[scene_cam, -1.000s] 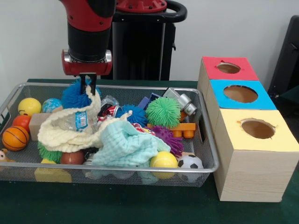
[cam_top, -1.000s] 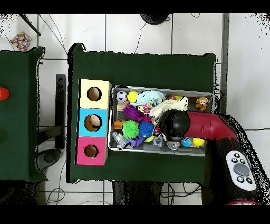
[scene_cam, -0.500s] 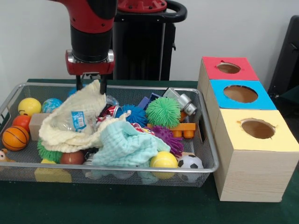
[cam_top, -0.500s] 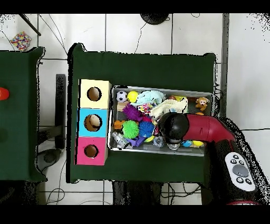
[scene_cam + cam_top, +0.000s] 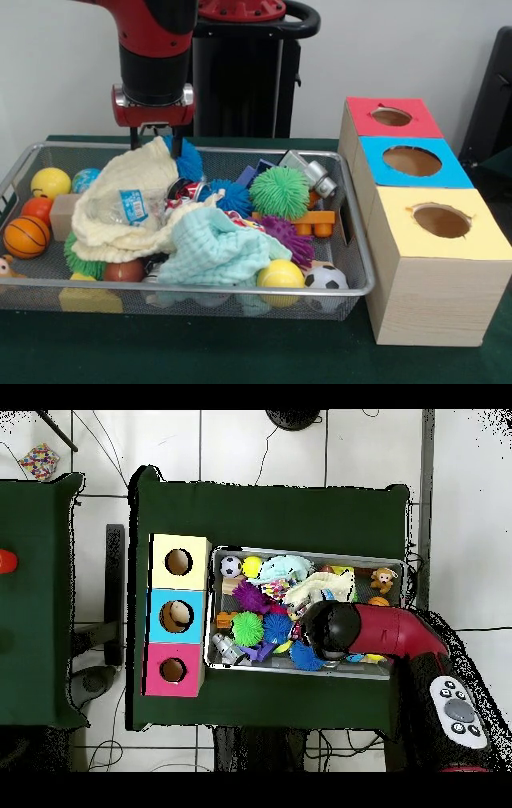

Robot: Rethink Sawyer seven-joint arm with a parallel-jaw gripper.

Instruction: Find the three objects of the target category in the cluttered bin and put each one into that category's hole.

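Observation:
My gripper (image 5: pixel 156 144) hangs over the far left part of the wire bin (image 5: pixel 208 290) in the front view, just above a cream cloth (image 5: pixel 120 180). A blue spiky ball (image 5: pixel 189 162) sits right against the gripper, on its right in that view, half hidden behind the cloth. Whether it is gripped is unclear. In the overhead view the arm's end (image 5: pixel 330 632) covers the gripper, and the blue spiky ball (image 5: pixel 310 660) shows beside it at the bin's edge. Other spiky balls lie in the bin: green (image 5: pixel 278 192), a second blue one (image 5: pixel 230 195) and purple (image 5: pixel 290 238).
Right of the bin in the front view stand a red box (image 5: pixel 424 124), a blue box (image 5: pixel 372 152) and a yellow box (image 5: pixel 400 232), each with a round hole on top. The bin also holds a teal cloth (image 5: pixel 212 252), a crushed bottle (image 5: pixel 128 206), smooth balls and blocks.
The blue spiky ball, left of the gripper in the front view a second ago and then hidden by the cloth, now shows on its right. The arm has shifted slightly toward the bin's far side.

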